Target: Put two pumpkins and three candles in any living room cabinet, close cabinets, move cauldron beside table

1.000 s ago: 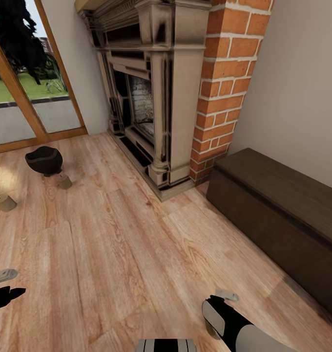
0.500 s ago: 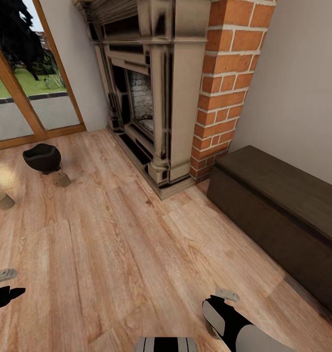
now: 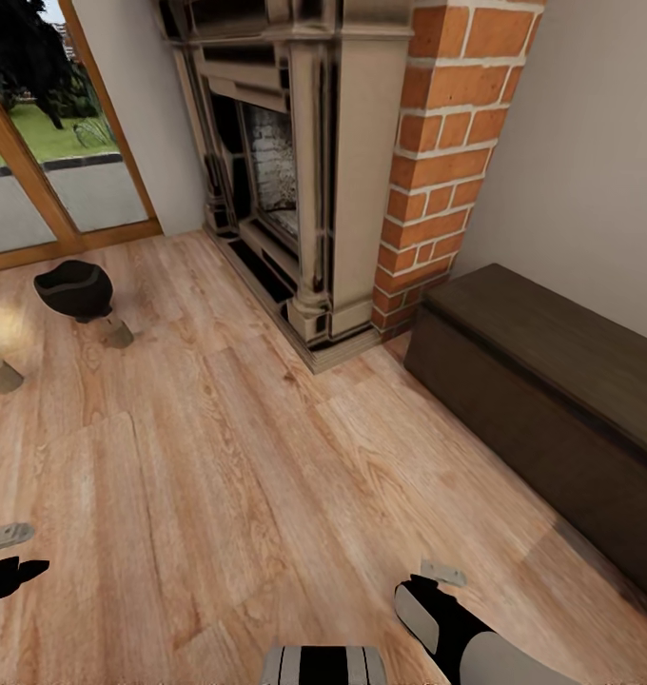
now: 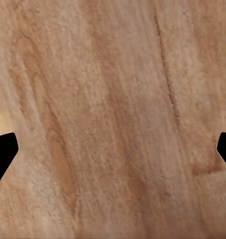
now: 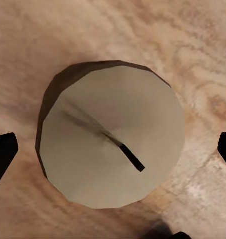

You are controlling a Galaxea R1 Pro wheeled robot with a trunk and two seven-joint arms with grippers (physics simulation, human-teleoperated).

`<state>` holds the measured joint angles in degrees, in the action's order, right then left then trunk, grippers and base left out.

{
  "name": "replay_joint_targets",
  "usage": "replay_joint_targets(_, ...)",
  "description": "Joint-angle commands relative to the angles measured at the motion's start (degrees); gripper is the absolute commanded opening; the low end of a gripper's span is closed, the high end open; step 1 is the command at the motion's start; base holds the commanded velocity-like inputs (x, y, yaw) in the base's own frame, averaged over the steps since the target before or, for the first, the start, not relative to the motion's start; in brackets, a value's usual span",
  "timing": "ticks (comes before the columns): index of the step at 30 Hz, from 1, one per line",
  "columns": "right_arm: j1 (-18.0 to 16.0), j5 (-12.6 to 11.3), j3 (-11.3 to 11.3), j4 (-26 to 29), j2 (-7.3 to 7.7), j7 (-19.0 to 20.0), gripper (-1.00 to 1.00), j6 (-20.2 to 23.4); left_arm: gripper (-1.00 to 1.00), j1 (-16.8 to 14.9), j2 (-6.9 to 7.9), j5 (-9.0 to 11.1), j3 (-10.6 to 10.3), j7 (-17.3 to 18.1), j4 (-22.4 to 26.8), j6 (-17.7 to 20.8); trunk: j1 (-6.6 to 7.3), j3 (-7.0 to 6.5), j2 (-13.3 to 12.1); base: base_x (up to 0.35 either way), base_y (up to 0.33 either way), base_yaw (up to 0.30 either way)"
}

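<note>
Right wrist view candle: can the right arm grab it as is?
Probably yes. The candle stands upright on the floor directly between the spread fingertips of the right gripper, with nothing else near it. A straight descent should do.

**Black and pale grey robot**

The left gripper (image 3: pixel 5 561) has black pointed fingers and a flat pale grey piece. The right arm (image 3: pixel 466 633) is a rounded black shell with a light grey panel and a small grey tab at its tip. The trunk (image 3: pixel 323 666) is grey with black stripes.
</note>
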<state>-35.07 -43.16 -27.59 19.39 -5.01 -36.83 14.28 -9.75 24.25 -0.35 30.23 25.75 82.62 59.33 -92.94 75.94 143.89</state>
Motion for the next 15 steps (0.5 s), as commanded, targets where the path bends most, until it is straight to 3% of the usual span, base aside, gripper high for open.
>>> replay_joint_targets(1, 0.00, 0.01, 0.00, -0.01, 0.00, 0.00, 1.00, -0.01, 1.00, 0.00, -0.03, 0.00, 0.00, 0.00, 0.00, 0.00, -0.02, 0.23, 0.02, 0.000, 0.000, 0.000)
replay_joint_targets(9, 0.00, 0.01, 0.00, 0.01, 0.00, 0.00, 1.00, -0.04, 1.00, 0.00, 0.00, -0.01, 0.00, 0.00, 0.00, -0.01, -0.23, 2.00, 0.12, 0.000, 0.000, 0.000)
replay_joint_targets(15, 0.00, 0.02, 0.00, -0.01, 0.00, 0.00, 1.00, -0.04, 1.00, 0.00, 0.01, 0.00, 0.02, 0.00, 0.00, -0.02, -0.23, 2.00, 0.12, 0.000, 0.000, 0.000)
